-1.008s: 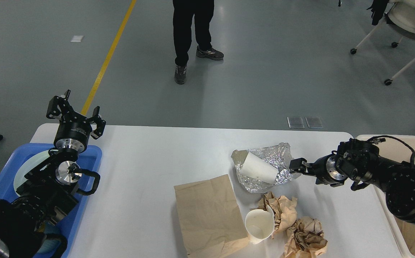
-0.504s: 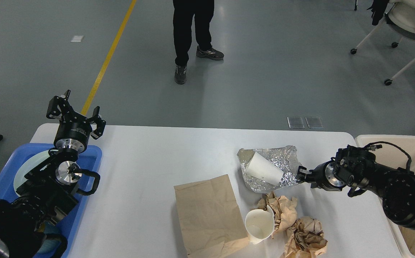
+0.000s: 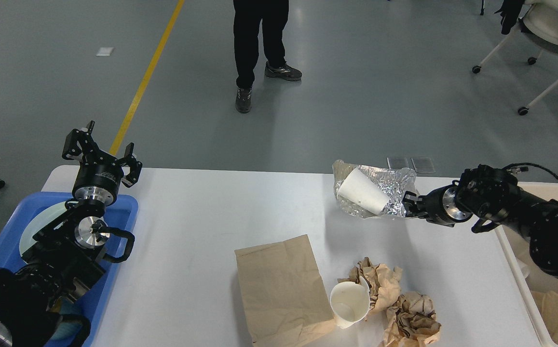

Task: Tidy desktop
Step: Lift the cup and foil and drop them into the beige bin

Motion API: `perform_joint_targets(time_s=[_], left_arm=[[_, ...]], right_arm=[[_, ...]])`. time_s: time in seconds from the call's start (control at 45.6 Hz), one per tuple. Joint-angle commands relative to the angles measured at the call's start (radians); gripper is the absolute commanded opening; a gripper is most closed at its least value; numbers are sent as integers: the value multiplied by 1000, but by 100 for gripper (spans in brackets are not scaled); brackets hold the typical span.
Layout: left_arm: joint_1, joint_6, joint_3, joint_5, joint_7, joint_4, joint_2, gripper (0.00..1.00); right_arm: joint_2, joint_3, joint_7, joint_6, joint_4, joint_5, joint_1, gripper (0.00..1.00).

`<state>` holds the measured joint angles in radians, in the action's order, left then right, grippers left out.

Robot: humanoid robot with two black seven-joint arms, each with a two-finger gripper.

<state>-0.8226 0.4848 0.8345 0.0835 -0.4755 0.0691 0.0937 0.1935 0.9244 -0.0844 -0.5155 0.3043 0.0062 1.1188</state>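
Note:
The white desktop fills the lower view. My right gripper is shut on the edge of a crumpled foil sheet, lifted off the desktop with a white paper cup lying on it. A flat brown paper bag, a second white paper cup and two crumpled brown paper wads lie near the front edge. My left gripper stands open above the far left corner, holding nothing.
A blue tray with a white plate sits at the left under my left arm. A beige bin stands at the right edge. A person stands on the floor beyond, and a wheeled chair at the top right.
My right gripper closed on the foil and has lifted it, with the cup on it, up and to the right off the desktop. The left arm has not moved.

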Motion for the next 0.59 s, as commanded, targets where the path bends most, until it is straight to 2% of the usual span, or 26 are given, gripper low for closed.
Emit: perform_joint_targets(time_s=[0.0, 0.219, 0.57], left_arm=[[0, 0, 0, -1, 0, 0, 0, 96], [0, 0, 0, -1, 0, 0, 0, 96], [0, 0, 0, -1, 0, 0, 0, 96]], right_arm=[[40, -4, -2, -87, 7, 1, 90, 0], [158, -19, -2, -265, 18, -2, 297, 0], [256, 17, -2, -394, 56, -26, 604, 0]])
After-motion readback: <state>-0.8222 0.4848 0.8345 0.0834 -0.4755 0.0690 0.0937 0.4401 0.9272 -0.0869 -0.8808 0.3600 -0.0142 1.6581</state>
